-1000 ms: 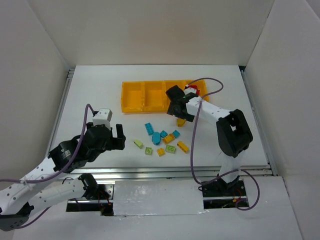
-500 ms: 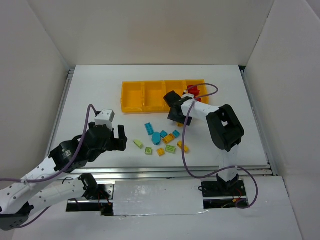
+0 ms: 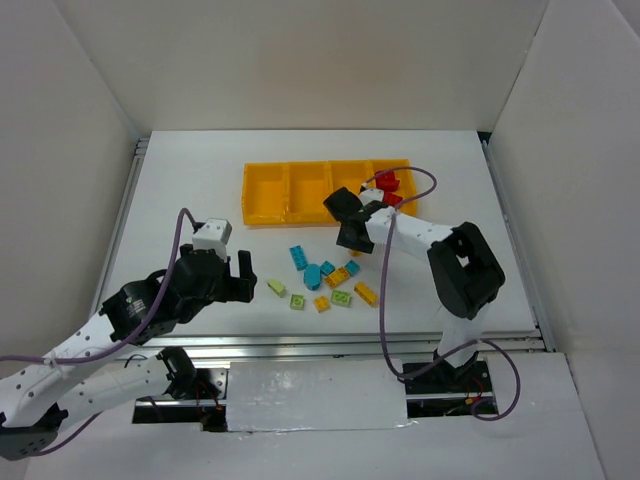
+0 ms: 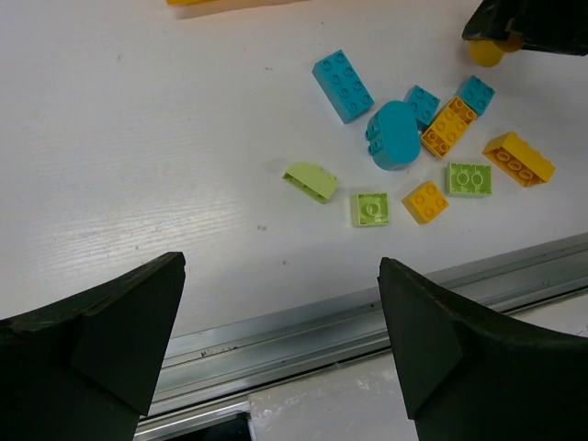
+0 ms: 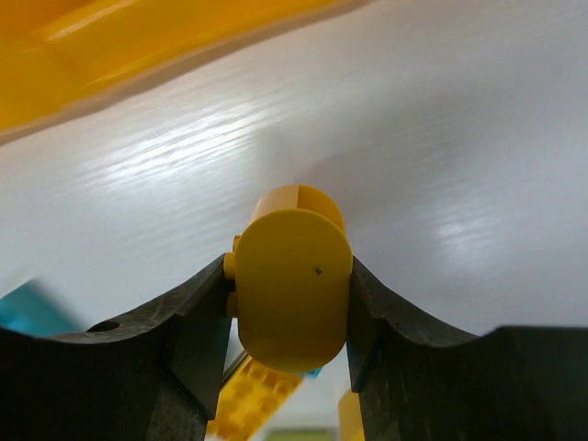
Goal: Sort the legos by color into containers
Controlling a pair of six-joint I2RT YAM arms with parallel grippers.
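Yellow rounded plastic brick (image 5: 289, 276), newly clamped in right fingers (image 5: 184, 367), is swivelling at the orange-yellow plastic tray (image 3: 265, 195)'s near edge; left fingers (image 4: 92, 340) are idling spread.

A white bench (image 3: 200, 180) stands boxed in by plain white walls (image 3: 300, 60). A metal rail (image 3: 320, 344) runs along its near edge, with a shiny sheet (image 3: 315, 395) just beyond.

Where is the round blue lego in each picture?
Top external: round blue lego, middle of the loose pile.
Left wrist: upper right of the picture.
Right wrist: not clearly in it; only a blurred cyan patch at the left edge.
Shared landmark: the long yellow brick just right of it.
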